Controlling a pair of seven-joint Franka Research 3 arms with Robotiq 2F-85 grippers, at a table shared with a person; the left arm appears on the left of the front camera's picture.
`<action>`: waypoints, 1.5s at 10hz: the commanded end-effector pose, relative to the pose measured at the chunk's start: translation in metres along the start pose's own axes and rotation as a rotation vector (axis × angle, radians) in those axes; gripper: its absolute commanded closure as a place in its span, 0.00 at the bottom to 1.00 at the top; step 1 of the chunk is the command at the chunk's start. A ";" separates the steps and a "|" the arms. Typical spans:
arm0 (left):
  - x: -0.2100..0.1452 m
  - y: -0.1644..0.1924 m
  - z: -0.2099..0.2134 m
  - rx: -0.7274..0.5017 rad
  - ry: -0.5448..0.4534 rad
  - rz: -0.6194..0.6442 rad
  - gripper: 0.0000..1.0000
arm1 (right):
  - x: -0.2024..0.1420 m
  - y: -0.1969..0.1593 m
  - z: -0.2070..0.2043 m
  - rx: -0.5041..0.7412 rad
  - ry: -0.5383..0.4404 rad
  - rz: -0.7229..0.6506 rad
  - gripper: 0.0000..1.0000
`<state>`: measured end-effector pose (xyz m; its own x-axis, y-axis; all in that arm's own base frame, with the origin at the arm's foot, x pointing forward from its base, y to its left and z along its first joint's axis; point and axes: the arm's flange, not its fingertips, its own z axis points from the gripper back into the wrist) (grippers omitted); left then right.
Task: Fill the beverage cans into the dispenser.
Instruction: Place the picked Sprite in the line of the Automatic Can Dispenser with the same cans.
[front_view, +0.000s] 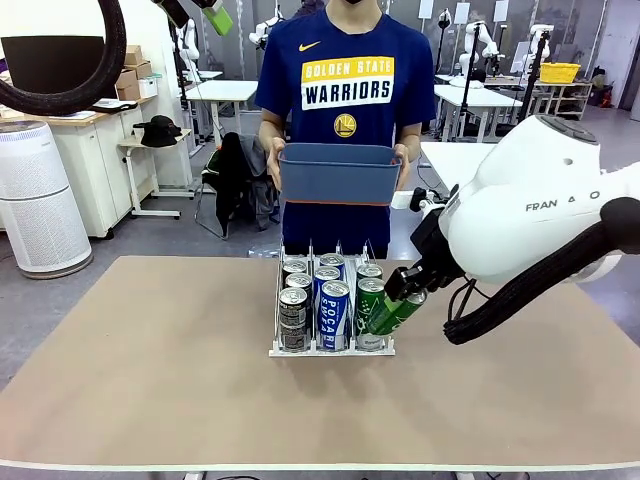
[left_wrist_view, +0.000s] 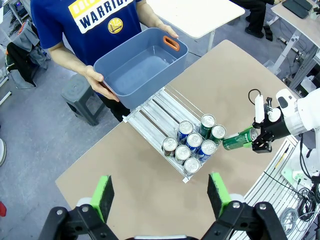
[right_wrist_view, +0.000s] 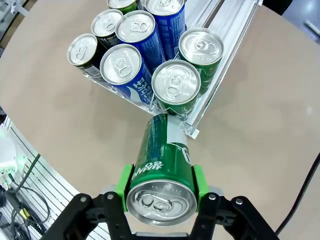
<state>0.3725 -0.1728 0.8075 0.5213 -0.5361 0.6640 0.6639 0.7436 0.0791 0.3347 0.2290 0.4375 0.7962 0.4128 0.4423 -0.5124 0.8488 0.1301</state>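
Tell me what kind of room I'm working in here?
Most likely a robotics lab or workshop: other white arms stand at tables behind the person, stacked cardboard boxes sit on a counter, and an air purifier stands on the bare floor.

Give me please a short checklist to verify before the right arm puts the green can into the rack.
1. Grip: right gripper shut on held can: ok.
2. Can upright: it is tilted, bottom toward the rack front corner: not ok.
3. Free space in green lane: two green cans stand at the front, track behind looks free: ok.
4. Left gripper open, high above the table, away: ok.
5. Person's bin held behind the rack, above it: ok.
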 end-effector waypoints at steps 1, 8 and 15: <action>-0.002 0.001 0.001 0.001 0.003 -0.008 0.00 | 0.015 0.005 -0.008 -0.026 -0.065 -0.029 1.00; -0.002 0.001 0.001 0.001 0.003 -0.008 0.00 | 0.039 -0.008 -0.033 -0.049 -0.081 -0.042 1.00; -0.002 0.001 0.001 0.001 0.003 -0.008 0.00 | 0.049 -0.014 -0.069 -0.053 0.032 -0.039 1.00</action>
<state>0.3725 -0.1729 0.8076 0.5212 -0.5362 0.6640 0.6640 0.7436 0.0792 0.3884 0.2495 0.3919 0.8102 0.3966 0.4316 -0.4825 0.8693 0.1070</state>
